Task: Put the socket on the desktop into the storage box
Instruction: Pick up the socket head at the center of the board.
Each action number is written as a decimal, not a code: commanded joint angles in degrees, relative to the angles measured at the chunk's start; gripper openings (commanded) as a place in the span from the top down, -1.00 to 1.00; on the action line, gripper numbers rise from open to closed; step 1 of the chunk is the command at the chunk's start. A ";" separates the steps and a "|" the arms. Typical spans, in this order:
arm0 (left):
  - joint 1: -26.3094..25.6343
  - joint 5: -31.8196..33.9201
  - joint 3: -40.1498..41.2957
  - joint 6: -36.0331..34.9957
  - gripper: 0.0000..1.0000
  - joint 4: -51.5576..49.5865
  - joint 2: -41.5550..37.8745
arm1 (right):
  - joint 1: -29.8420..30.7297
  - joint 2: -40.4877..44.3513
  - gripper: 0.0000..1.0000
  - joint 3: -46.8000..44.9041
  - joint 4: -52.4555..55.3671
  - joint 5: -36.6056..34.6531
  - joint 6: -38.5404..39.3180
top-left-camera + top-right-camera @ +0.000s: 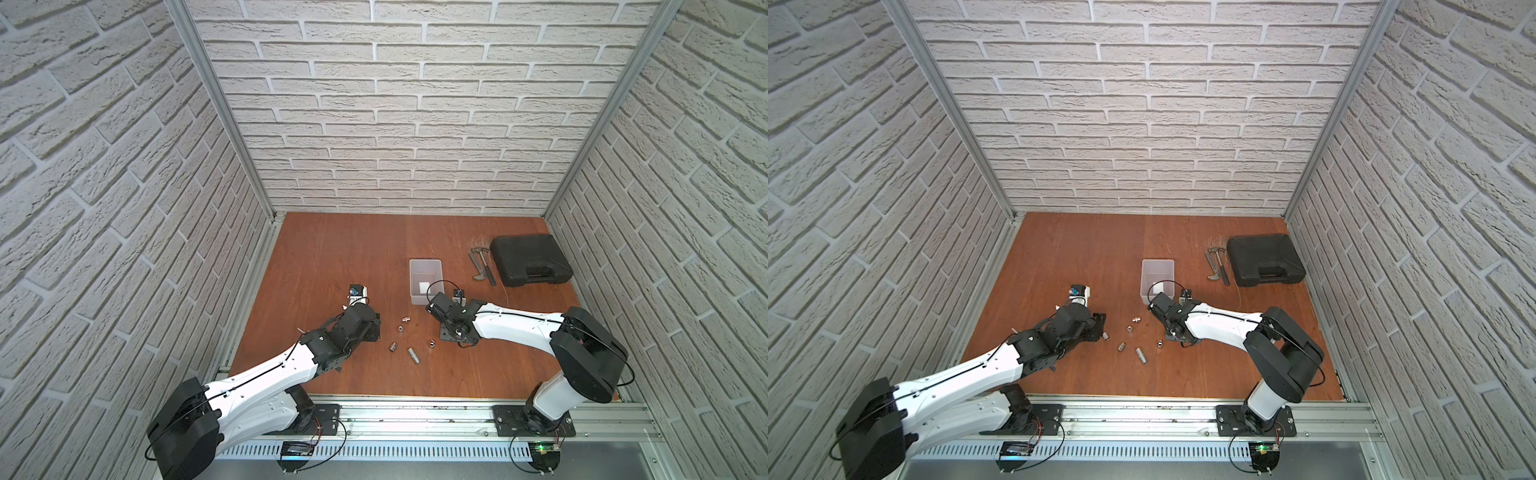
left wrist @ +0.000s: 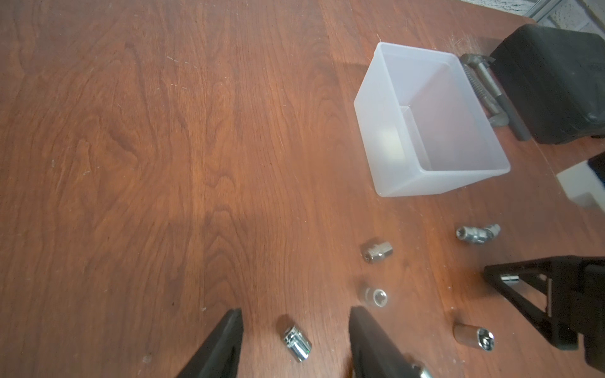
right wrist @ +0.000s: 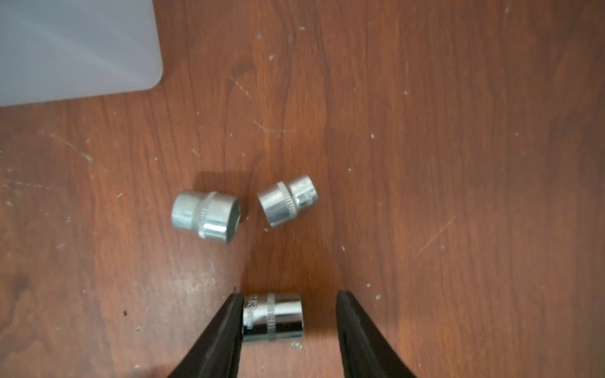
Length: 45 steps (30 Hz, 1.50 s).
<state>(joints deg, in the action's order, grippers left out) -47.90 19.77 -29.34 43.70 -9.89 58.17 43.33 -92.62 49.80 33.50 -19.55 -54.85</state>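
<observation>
Right gripper straddles one socket and left gripper hangs empty above the table, short of another, both spread, bare desktop flanking them.

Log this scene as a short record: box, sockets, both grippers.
storage box: no socket inside
desktop: several sockets lying loose near the box
left gripper: open, jaws above and short of a small socket, not touching
right gripper: open, one jaw against a knurled socket, other jaw apart
</observation>
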 commanded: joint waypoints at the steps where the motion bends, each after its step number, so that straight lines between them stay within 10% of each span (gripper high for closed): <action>1: -0.02 -0.54 1.02 0.32 -0.15 1.91 -0.01 | -0.12 -0.07 0.03 0.25 -1.59 0.03 -0.31; 25: -0.04 2.29 2.70 0.85 -0.14 0.32 -1.89 | 0.39 1.69 0.96 -3.20 -4.04 -0.22 0.77; 45: -0.01 -2.02 5.37 2.08 -0.13 8.46 1.61 | 0.62 22.62 0.96 -16.68 -25.96 10.84 6.96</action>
<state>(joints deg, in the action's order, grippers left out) -47.92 17.65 -24.62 46.17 -3.90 59.05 43.72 -73.95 33.69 12.19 -9.65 -50.30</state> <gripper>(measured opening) 0.564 0.307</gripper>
